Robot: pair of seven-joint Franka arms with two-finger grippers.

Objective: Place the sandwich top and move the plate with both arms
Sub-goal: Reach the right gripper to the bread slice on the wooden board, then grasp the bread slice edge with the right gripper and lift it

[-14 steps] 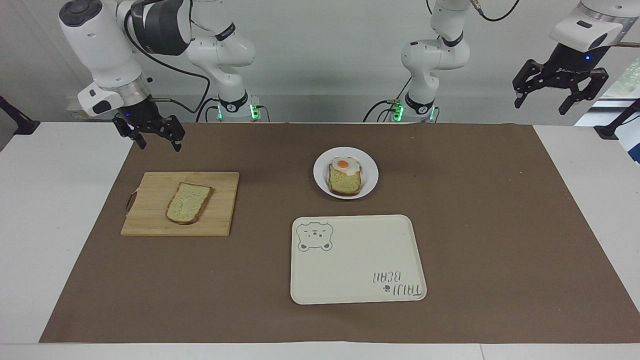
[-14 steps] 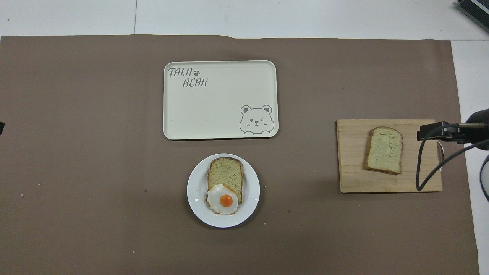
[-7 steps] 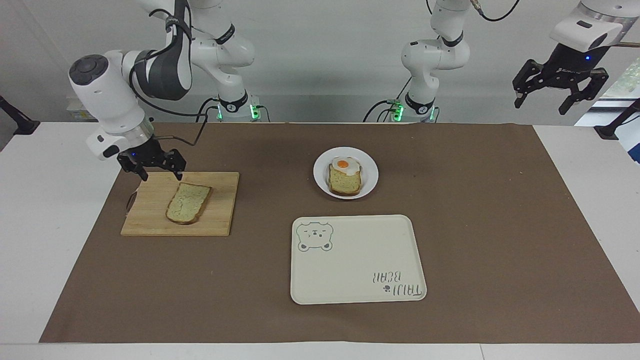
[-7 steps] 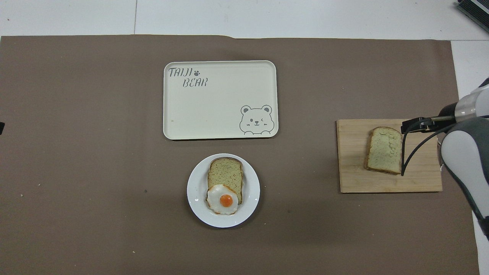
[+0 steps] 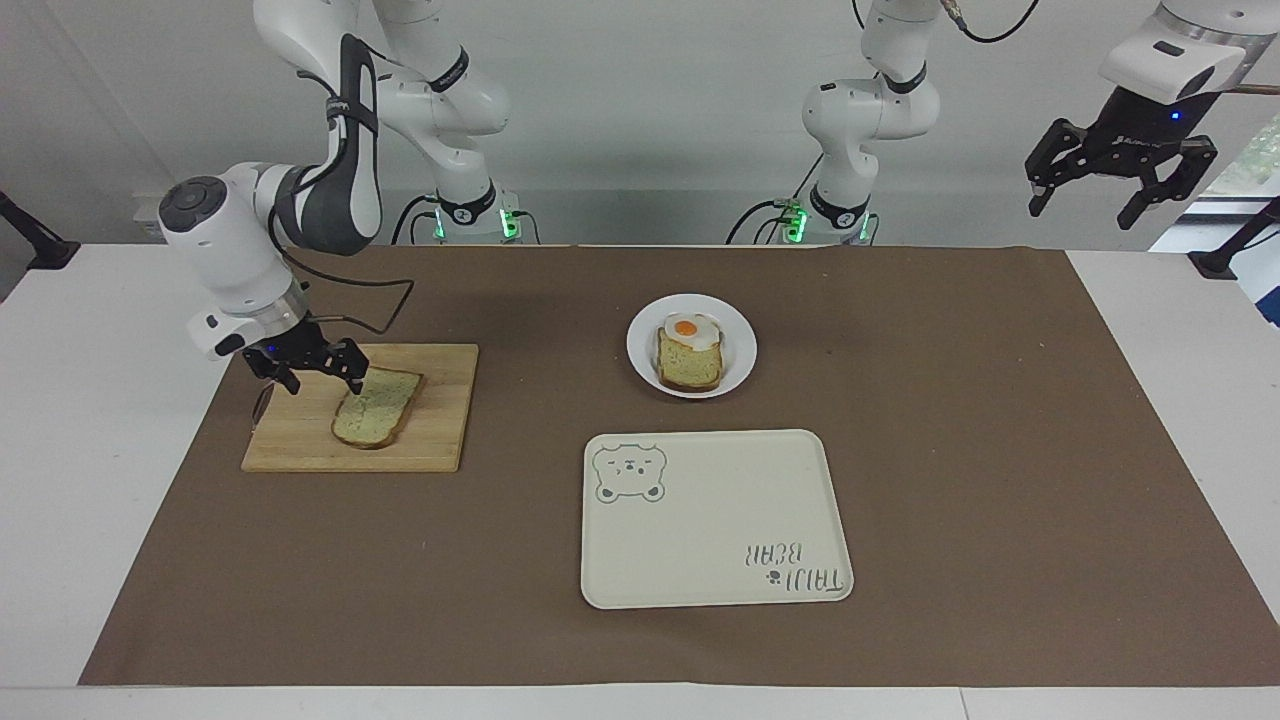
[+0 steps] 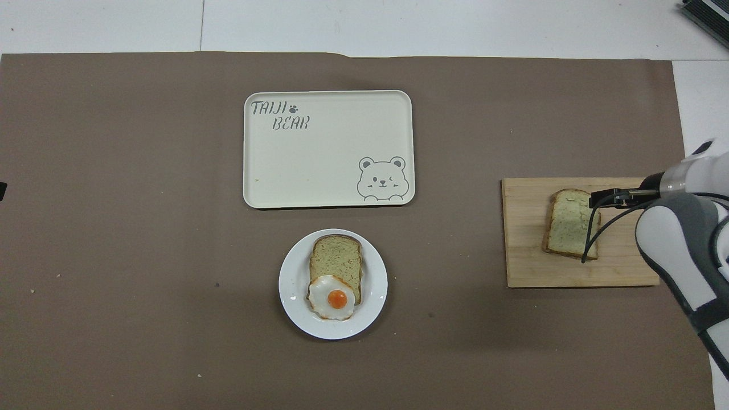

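Down has come the right gripper [image 5: 320,378], jaws apart just above the sandwich top [image 5: 377,405]; the left gripper [image 5: 1118,190] waits high, jaws apart.

Bare mat [image 5: 520,330] between cutting board [image 5: 440,440] and plate [image 5: 641,345]; tray [image 5: 715,560] lies farther out

The white bench [image 5: 1150,400] carries a wide brown paper sheet [image 5: 950,450]. On the sheet lie three things: a wooden cutting board [image 5: 440,430] toward the right arm's end, a round white plate [image 5: 742,340] mid-bench and nearer the robots, and a cream tray [image 5: 720,560] with a bear drawing just beside the plate, farther from the robots, not touching it.
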